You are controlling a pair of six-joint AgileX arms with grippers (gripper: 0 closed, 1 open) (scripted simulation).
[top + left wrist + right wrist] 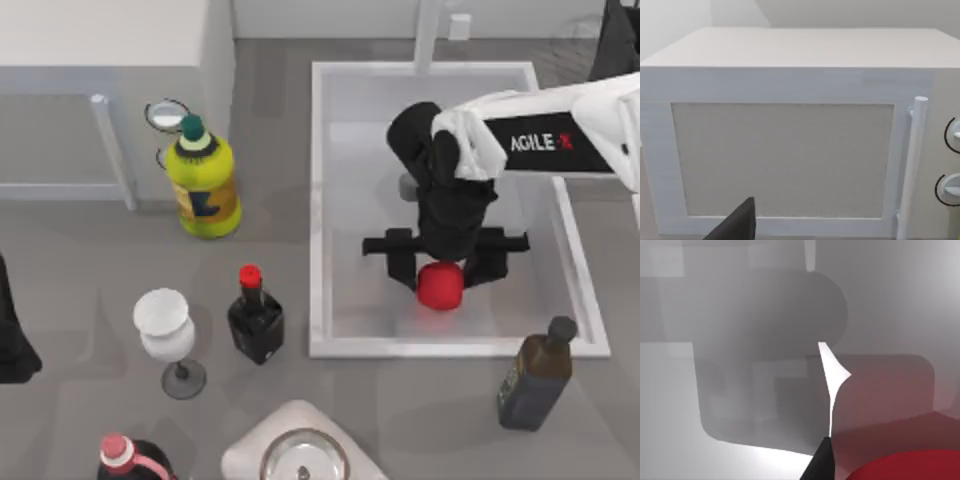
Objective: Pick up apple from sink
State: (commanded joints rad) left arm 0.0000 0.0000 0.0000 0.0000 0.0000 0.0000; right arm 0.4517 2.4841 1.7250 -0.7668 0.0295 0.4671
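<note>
The sink [326,200] took up the right half of the worktop [90,260], a white basin with a raised rim. My right arm [560,130] reached in over it from the right edge, its wrist bent straight down toward the basin floor. The right gripper [440,268] hung over the near end of the floor, fingers [490,262] drawn in close on either side. The apple [440,286] sat on the floor directly beneath, between them; whether they touched it I could not tell. My left arm [15,340] sat parked at the left edge.
</note>
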